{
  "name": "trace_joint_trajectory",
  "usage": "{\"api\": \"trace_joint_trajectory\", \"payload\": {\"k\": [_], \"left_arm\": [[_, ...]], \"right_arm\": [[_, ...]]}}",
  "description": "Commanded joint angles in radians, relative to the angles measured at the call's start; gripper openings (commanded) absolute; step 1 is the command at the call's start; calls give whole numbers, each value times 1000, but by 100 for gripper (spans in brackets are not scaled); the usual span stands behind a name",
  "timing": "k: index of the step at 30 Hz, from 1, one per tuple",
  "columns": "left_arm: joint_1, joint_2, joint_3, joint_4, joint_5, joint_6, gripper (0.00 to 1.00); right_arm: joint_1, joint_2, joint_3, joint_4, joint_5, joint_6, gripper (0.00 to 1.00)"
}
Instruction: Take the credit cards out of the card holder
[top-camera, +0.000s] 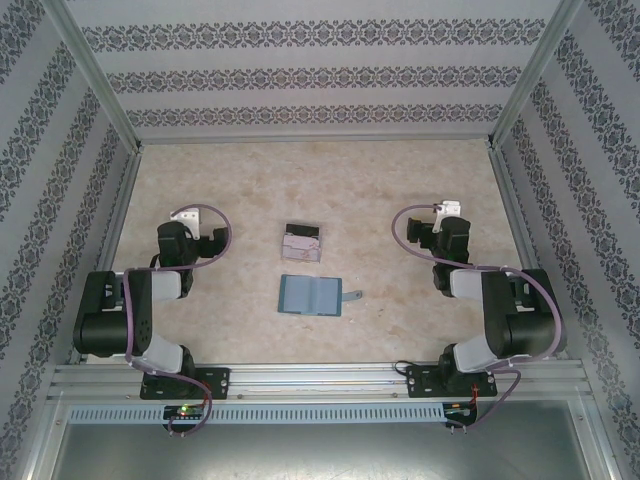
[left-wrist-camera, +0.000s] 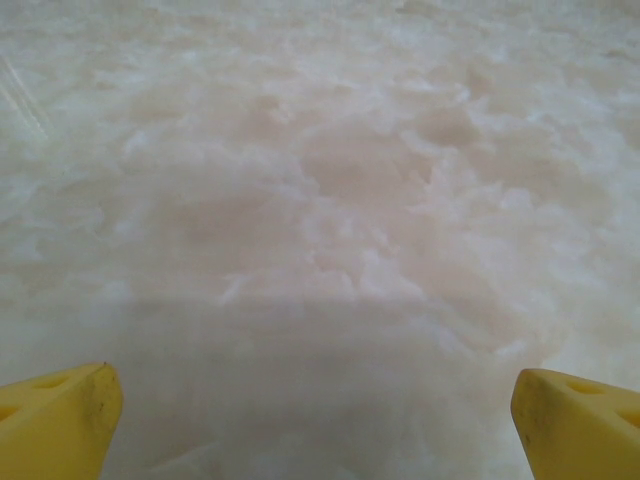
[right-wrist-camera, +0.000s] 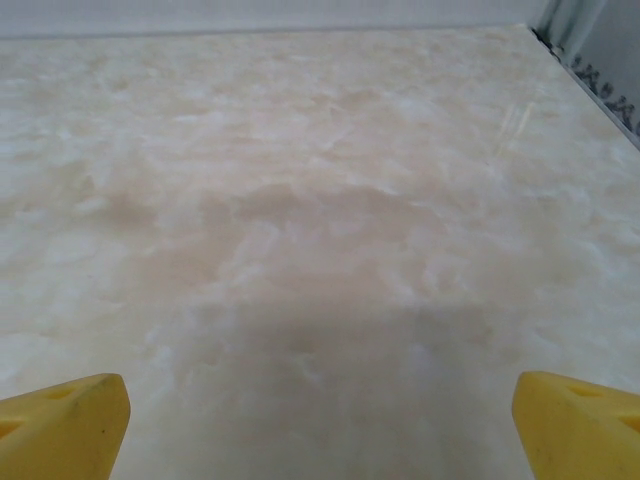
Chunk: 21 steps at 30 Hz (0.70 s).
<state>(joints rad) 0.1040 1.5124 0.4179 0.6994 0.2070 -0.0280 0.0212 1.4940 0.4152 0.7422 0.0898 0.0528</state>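
Left tool (left-wrist-camera: 315, 392) and right tool (right-wrist-camera: 320, 397), released, stand well apart from card holder (top-camera: 311, 296), credit cards (top-camera: 301, 244).

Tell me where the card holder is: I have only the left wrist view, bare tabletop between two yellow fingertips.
Observer: In the top view the card holder lies open and flat at the centre of the table.
Operator: And the credit cards?
Observer: A small pile of credit cards, a black one at its far edge, lies just beyond the holder, apart from it.
Operator: The right gripper?
Observer: The right gripper is open over bare table, holding nothing.
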Motion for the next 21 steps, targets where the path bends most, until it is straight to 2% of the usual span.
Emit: {"api": "trace_joint_trajectory", "payload": {"k": [1,4,8,10,12,14,16,18,21], "left_arm": [[8,7,-14,153,56,-22,100],[4,21,-38,217,67,-12,100],[-20,37,-56,245,5,0,100],[-24,92,-93,391,-42,-21,100],[-27,55,-75,283,-95,-32,100],[-44,82,-72,330,-131,-22,100],[-62,67,-48,255,-176,-14,100],[-84,73,-47,266,-234,-5,100],[-85,74,-47,267,-235,-4,100]], "right_arm": [[-13,11,-17,114,-62,-20,98],[-9,12,-22,126,-59,-24,98],[-9,13,-26,136,-58,-25,98],[-9,13,-26,135,-58,-25,98],[-8,12,-26,135,-57,-25,98],[-8,12,-27,137,-57,-26,98],[-7,11,-27,137,-56,-25,98],[-7,12,-27,136,-56,-25,98],[-7,12,-27,137,-56,-26,98]]}}
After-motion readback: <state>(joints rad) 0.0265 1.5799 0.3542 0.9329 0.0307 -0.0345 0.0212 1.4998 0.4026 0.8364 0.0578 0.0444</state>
